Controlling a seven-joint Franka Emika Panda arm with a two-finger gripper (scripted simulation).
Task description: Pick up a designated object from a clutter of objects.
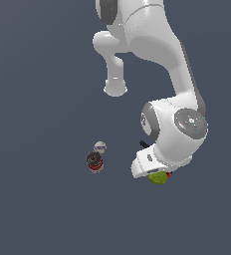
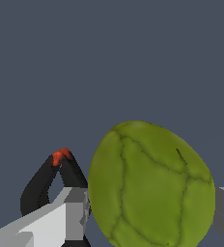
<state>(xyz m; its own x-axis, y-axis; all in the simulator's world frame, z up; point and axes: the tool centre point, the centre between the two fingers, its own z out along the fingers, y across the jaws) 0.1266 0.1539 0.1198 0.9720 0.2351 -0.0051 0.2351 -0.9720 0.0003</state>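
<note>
The yellow-green fruit (image 2: 150,185) fills the gap between my gripper's (image 2: 151,210) two fingers, and both fingers (image 2: 75,214) touch its sides. In the exterior view the fruit (image 1: 159,178) shows just under the white hand, and the gripper (image 1: 156,174) is mostly hidden by the wrist. The black spring clamp (image 2: 51,178) with its red tip lies right beside the fruit, partly behind one finger. In the exterior view only a black bit of the clamp (image 1: 144,144) and a red speck show by the hand.
The red-white, dark-topped can (image 1: 95,163) and the small white ball (image 1: 99,146) sit together toward the exterior view's left of the hand, on the dark grey floor (image 1: 38,199). The arm's base stands at the back.
</note>
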